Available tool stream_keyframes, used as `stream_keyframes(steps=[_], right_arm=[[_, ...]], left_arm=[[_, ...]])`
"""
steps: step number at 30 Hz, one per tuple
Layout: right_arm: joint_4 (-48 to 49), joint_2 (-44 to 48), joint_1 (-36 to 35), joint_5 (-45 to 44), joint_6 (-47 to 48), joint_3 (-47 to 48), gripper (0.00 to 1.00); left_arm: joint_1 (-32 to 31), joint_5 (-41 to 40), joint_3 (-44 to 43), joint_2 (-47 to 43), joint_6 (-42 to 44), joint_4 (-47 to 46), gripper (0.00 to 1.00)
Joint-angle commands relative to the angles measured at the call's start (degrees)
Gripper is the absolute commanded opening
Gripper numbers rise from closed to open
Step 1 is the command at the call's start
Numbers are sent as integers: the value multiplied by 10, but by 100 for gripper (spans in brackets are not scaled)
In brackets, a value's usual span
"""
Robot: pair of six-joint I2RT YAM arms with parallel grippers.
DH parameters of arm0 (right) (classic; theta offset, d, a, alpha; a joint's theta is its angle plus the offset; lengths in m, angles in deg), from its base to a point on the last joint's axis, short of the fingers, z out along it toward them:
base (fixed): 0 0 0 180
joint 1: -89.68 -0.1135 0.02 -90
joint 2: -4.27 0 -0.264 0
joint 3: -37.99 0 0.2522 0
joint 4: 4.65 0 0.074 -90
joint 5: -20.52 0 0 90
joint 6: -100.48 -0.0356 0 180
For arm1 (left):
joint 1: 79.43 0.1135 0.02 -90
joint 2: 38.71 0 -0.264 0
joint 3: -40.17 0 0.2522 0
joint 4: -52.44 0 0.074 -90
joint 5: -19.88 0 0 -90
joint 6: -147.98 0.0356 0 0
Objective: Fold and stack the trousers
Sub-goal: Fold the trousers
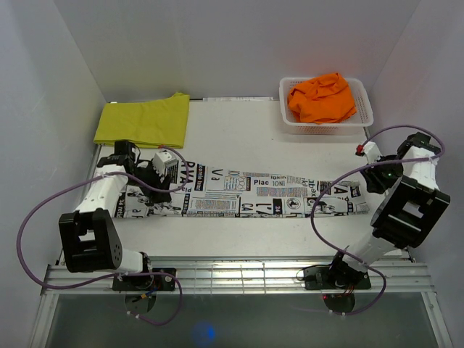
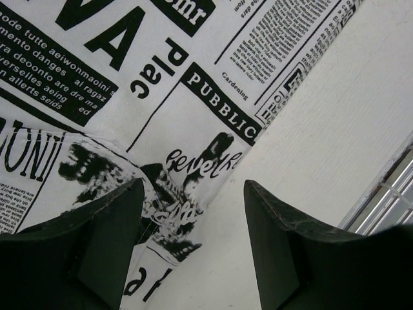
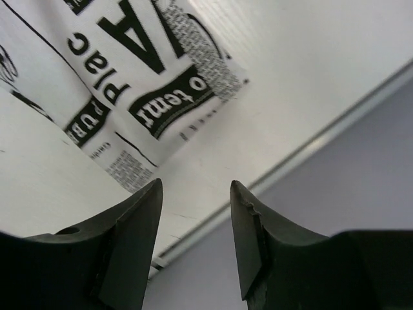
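Observation:
The newspaper-print trousers (image 1: 268, 194) lie flat in a long strip across the table. My left gripper (image 1: 158, 190) hangs open just above their left end; in the left wrist view (image 2: 193, 187) its jaws straddle the printed cloth's (image 2: 161, 97) edge, holding nothing. My right gripper (image 1: 372, 183) is open and empty by the strip's right end; in the right wrist view (image 3: 195, 184) the cloth's corner (image 3: 129, 77) lies beyond the fingertips. The yellow trousers (image 1: 145, 120) lie folded at the back left. The orange trousers (image 1: 322, 98) sit crumpled in the basket.
The white lattice basket (image 1: 362, 116) stands at the back right. White walls close in the table on the left, back and right. A metal rail (image 1: 239, 272) runs along the near edge by the arm bases. Purple cables loop beside both arms.

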Motion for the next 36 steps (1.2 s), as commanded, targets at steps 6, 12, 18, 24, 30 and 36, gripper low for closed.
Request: stream_keyframes(steps=[6, 12, 18, 24, 30, 36], right_arm=[[61, -64, 3, 61, -276, -22, 47], [107, -101, 3, 64, -326, -39, 48], [117, -122, 3, 83, -348, -32, 26], [119, -69, 27, 147, -307, -54, 8], [143, -11, 61, 199, -248, -112, 8], [198, 5, 75, 157, -219, -167, 28]], left_arm=[[3, -18, 32, 2, -85, -81, 74], [2, -31, 53, 22, -95, -101, 72], [2, -26, 72, 33, -95, -120, 70], [2, -31, 99, 22, -83, -137, 69], [3, -41, 135, 20, -72, -159, 68], [2, -45, 141, 27, -67, -171, 68]])
